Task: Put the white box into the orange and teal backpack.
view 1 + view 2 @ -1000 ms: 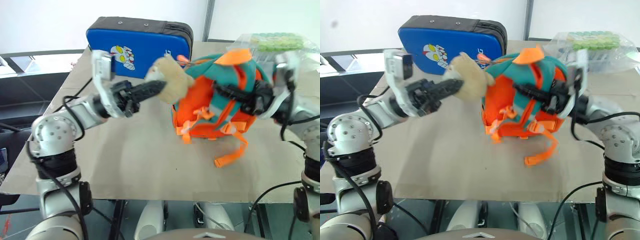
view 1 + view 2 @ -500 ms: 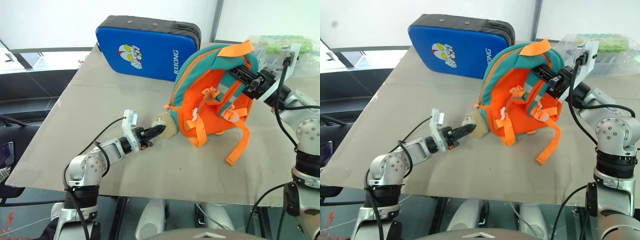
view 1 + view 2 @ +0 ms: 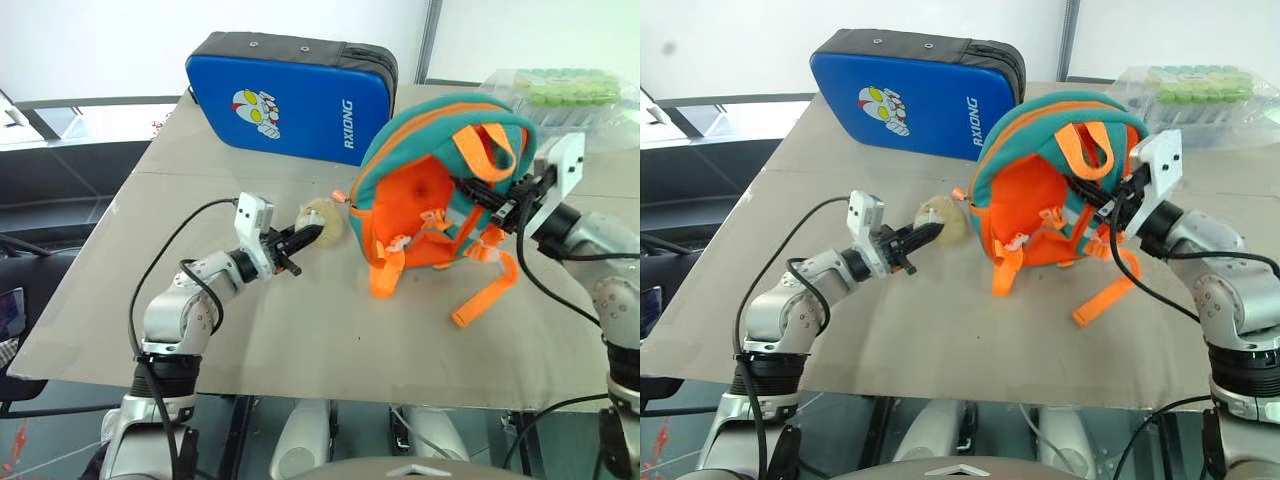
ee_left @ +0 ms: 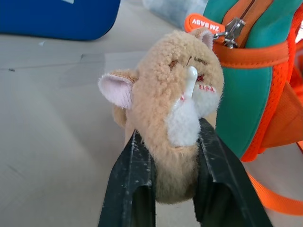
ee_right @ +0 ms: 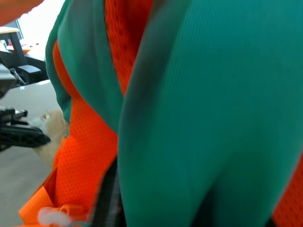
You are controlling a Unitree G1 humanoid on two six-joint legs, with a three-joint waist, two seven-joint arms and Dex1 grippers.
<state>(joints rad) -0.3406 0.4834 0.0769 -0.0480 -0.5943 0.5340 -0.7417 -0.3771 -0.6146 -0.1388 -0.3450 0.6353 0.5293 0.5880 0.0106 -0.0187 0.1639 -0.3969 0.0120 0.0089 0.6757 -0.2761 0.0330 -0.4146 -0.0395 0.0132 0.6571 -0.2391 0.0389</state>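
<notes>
The orange and teal backpack point(image 3: 425, 195) stands on the table at centre right, its orange strap side toward me. A tan plush toy point(image 3: 324, 218) hangs from its left edge and lies on the table. My left gripper point(image 3: 306, 236) is shut on that toy. In the left wrist view both black fingers point(image 4: 135, 161) press its lower part point(image 4: 165, 85). My right gripper point(image 3: 482, 196) reaches in from the right against the backpack's upper right side, with teal fabric point(image 5: 213, 94) right in front of it. The white box is out of view.
A large blue zippered case point(image 3: 285, 95) with a cartoon figure stands at the back of the table. A clear bag of green-capped tubes point(image 3: 560, 88) lies at the back right. Bare tan tabletop point(image 3: 300, 330) spreads in front of the backpack to the near edge.
Both arms have come down from a raised pose near the camera. The backpack has sunk onto the table and the plush toy with it. The camera view has barely shifted.
</notes>
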